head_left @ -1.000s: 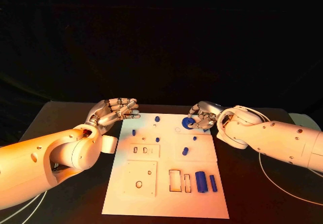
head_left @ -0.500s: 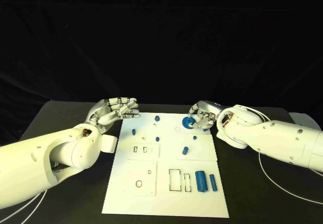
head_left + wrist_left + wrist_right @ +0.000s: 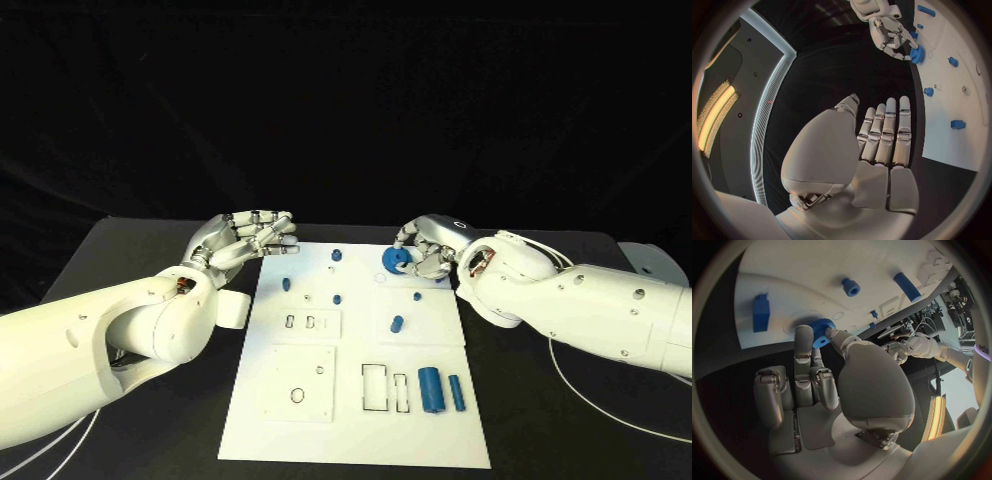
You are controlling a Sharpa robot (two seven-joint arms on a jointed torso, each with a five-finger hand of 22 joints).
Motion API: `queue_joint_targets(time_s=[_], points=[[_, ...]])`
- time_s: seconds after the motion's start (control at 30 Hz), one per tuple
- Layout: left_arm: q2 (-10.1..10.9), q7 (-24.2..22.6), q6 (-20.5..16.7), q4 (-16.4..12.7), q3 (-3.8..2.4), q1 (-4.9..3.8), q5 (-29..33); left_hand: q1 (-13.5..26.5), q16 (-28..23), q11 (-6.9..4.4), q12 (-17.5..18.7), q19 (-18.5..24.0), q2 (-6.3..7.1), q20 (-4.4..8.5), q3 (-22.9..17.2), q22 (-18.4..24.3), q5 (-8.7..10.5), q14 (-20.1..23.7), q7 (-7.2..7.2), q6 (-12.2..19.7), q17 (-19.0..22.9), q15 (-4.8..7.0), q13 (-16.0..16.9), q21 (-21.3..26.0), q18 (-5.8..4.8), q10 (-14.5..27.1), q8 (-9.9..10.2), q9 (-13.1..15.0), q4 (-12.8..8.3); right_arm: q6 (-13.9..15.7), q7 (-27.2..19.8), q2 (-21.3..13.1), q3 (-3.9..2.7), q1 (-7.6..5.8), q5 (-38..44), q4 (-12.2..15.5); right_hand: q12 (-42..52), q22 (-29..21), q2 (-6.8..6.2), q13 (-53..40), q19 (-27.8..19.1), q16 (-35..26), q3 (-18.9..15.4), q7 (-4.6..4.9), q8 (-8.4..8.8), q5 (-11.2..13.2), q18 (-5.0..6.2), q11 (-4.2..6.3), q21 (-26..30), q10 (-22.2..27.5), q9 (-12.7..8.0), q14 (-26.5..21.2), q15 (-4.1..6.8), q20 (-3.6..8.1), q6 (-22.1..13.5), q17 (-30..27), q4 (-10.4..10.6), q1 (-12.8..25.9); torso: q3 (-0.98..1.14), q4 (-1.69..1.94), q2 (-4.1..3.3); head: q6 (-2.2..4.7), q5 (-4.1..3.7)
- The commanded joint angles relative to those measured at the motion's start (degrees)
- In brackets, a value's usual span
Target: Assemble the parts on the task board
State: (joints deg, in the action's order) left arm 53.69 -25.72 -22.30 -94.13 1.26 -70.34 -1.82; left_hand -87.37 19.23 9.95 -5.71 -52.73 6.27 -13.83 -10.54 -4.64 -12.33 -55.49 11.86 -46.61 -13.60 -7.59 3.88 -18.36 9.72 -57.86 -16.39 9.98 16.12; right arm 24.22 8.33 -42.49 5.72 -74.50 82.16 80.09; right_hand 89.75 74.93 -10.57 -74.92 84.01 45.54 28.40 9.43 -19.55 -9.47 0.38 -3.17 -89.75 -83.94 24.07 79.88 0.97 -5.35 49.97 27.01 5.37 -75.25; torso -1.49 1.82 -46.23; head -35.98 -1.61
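head view first: your right hand (image 3: 427, 250) is up at the far edge of the task board (image 3: 355, 420), and it's pinching a round blue toothed part (image 3: 395, 259) between thumb and fingers. the right wrist view backs that up, you can see the blue toothed part (image 3: 822, 334) clamped at the fingertips (image 3: 802, 332) and lifted above the board's surface. your left hand (image 3: 242, 238) hangs just off the board's far left corner, over the black table (image 3: 130, 260), holding nothing; in the left wrist view the fingers (image 3: 887, 131) lie straight and side by side, so call it empty and loosely extended, apart from the board. now the board itself: a blue peg (image 3: 338, 255) stands just left of the held part, two more small blue pieces (image 3: 286, 283) and (image 3: 336, 298) stand nearer the board's middle left, and a tiny blue stud (image 3: 417, 296) sits below your right hand. a blue oblong piece (image 3: 397, 323) stands right of the board's centre. down at the near right of the board, a thick blue cylinder (image 3: 430, 388) lies just beside a thinner blue bar (image 3: 456, 391), both to the right of two upright rectangular slots (image 3: 374, 388).
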Motion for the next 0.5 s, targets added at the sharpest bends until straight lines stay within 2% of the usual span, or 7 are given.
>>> queue_joint_targets(time_s=[0.03,0.27,0.5], points=[[-0.1,-0.3,1.1,-0.1,-0.05,-0.07,-0.2,-0.1,-0.4,0.19,0.3,-0.4,0.20,0.03,-0.4,0.1,0.29,0.0,1.16,-0.1,0.0,0.01,-0.1,0.2,0.84,-0.4,0.2,-0.1,0.0,5.7,0.4,-0.1,-0.08,-0.04,6.1,1.8,0.3,15.1,-0.05,-15.1,6.0,0.3,0.0,-1.93,-0.45,0.5,-0.38,0.40,-0.2,-6.1,0.4,0.0,0.58,0.56,2.2,-0.1,0.5,1.1,-0.04,0.03,0.02,0.17,0.13],[-0.2,-0.3,1.1,-0.1,-0.05,-0.07,-0.2,-0.1,-0.4,0.17,0.3,-0.4,0.16,0.03,-0.5,0.1,0.31,0.0,1.13,-0.1,-0.1,0.02,0.0,0.2,0.84,-0.4,0.2,-0.1,-0.1,7.2,1.8,1.4,-0.17,-0.19,10.7,5.2,0.3,15.1,-0.14,-15.1,6.0,0.3,0.0,-2.01,-0.34,0.8,-0.38,0.47,-0.2,-6.1,0.4,0.0,0.63,0.61,2.5,-0.1,0.8,1.6,-0.11,0.06,0.06,0.31,0.11],[-0.4,-0.3,1.1,-0.1,-0.05,-0.07,-0.2,-0.1,-0.4,0.17,0.3,-0.4,0.16,0.03,-0.5,0.1,0.31,0.0,1.13,-0.1,-0.1,0.02,0.0,0.2,0.84,-0.4,0.2,-0.1,-0.1,6.4,2.8,6.0,-0.02,-0.18,12.2,3.2,0.3,15.1,-0.13,-15.1,6.0,0.3,0.0,-2.02,-0.28,0.8,-0.38,0.48,-0.2,-6.1,0.4,0.0,0.65,0.62,2.5,-0.1,0.9,1.8,-0.13,0.23,-0.01,0.45,0.03]])
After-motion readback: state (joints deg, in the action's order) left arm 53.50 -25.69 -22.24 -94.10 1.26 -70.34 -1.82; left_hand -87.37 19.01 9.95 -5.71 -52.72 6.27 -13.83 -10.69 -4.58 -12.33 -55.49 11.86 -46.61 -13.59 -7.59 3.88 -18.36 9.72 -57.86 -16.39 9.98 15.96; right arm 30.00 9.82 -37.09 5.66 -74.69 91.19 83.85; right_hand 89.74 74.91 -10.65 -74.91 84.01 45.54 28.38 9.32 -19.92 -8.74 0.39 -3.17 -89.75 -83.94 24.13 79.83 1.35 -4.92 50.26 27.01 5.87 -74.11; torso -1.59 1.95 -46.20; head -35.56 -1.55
